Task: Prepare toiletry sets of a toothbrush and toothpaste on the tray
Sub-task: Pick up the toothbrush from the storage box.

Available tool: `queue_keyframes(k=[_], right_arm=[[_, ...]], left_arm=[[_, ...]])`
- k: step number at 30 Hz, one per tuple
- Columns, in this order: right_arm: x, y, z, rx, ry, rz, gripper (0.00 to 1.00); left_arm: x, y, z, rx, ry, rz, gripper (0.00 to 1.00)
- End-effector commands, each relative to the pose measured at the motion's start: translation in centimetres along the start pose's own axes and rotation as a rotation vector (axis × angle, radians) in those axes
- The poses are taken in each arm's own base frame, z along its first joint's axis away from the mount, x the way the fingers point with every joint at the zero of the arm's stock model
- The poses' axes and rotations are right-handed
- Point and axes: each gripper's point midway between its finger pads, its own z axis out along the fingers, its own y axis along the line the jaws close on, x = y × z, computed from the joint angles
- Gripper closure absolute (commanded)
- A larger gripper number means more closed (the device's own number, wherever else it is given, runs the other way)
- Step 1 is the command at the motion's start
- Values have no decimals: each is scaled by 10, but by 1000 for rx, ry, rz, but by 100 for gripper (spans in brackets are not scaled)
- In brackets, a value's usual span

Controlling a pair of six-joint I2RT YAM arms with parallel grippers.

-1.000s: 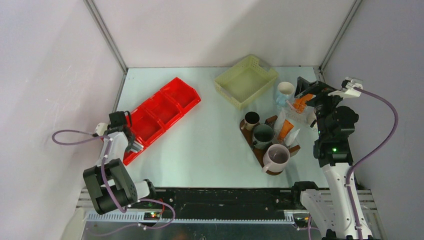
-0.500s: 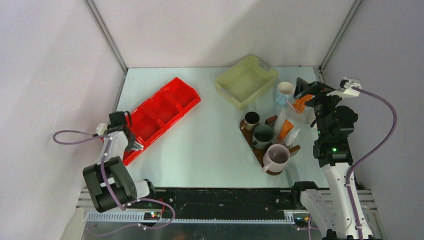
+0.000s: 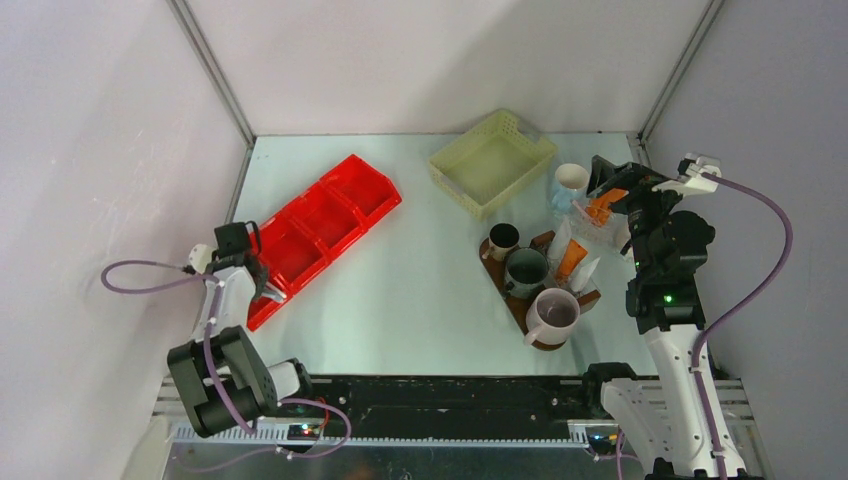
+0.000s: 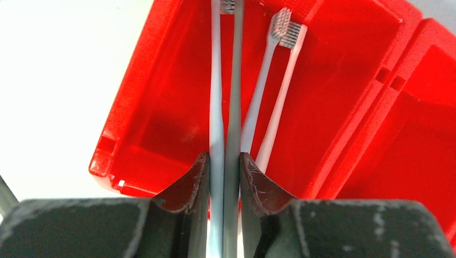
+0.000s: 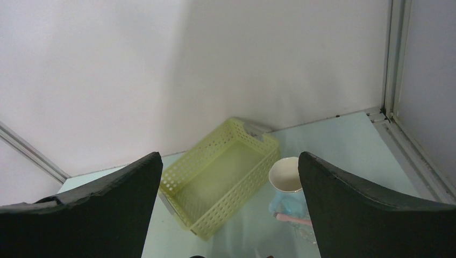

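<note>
Tightly, the left gripper (image 4: 224,159) is clenched on two toothbrushes (image 4: 216,107) over the bin (image 4: 344,80), where two more are laid. The right gripper (image 5: 228,158) is spread wide beside the cup (image 3: 571,178). The tray (image 3: 516,305), with mugs (image 3: 526,270) and tubes (image 3: 572,258), is set nearby

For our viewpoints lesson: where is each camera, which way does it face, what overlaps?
Top external: above and behind, looking down on the table; both arms show.
Left wrist: looks along the left gripper, shut on toothbrush handles, into the red bin.
Right wrist: faces the back wall over the yellow basket; open right gripper shows.
Shared: red bin, top and left wrist; yellow basket, top and right wrist.
</note>
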Motion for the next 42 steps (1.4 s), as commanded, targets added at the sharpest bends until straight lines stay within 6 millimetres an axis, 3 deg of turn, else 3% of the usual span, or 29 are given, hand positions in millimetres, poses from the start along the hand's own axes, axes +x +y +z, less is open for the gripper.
queue_keyframes(k=[1, 5, 17, 20, 26, 30, 42], right_arm=[[-6, 3, 1, -11, -24, -13, 1], [-4, 4, 2, -16, -20, -15, 1], [-4, 9, 2, -36, -20, -24, 1], [-5, 8, 2, -35, -23, -27, 1], [-5, 9, 1, -37, -22, -30, 1], [-4, 9, 2, -38, -19, -31, 1], [-3, 7, 0, -29, -14, -46, 1]], left_arm=[[1, -9, 8, 16, 30, 17, 85], [6, -10, 12, 12, 50, 21, 73], [-15, 0, -8, 2, -49, -34, 39], [-19, 2, -12, -6, -63, -51, 39], [-7, 11, -6, -47, -30, -54, 55], [-1, 15, -1, -63, -17, -60, 59], [13, 13, 11, -70, 38, -69, 63]])
